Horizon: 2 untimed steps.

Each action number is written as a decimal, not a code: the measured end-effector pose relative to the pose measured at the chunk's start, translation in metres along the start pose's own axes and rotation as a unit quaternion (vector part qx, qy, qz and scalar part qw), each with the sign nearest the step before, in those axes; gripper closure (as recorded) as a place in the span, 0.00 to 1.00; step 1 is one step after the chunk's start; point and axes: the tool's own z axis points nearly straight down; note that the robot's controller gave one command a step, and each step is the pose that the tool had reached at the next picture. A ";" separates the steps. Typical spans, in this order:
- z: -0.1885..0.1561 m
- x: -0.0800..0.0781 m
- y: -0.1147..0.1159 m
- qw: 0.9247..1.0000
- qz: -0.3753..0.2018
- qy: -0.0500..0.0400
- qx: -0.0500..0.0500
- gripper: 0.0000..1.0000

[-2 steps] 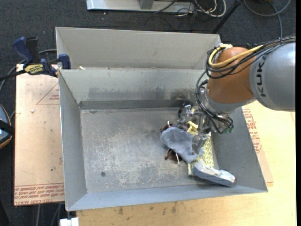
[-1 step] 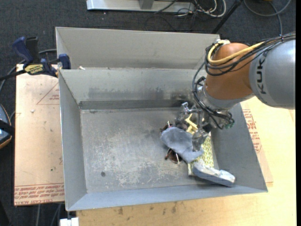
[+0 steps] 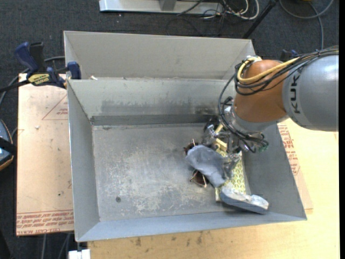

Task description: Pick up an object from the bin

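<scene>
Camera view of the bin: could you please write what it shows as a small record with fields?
container: grey metal bin
arm: reaches in from the view's right, with an orange wrist cover
gripper: gripper low in the bin's right half, over a small heap
nearest thing: crumpled grey cloth-like piece, just toward the view's left of the gripper
other things: flat packet with yellow-green dotted pattern; pale grey-blue lump near the front wall; dark brown piece at the cloth's lower edge
grasp: cannot tell
</scene>
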 end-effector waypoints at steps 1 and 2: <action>0.008 0.000 -0.006 0.999 -0.044 0.003 -0.002 1.00; 0.006 0.000 -0.006 0.999 -0.049 0.002 -0.001 1.00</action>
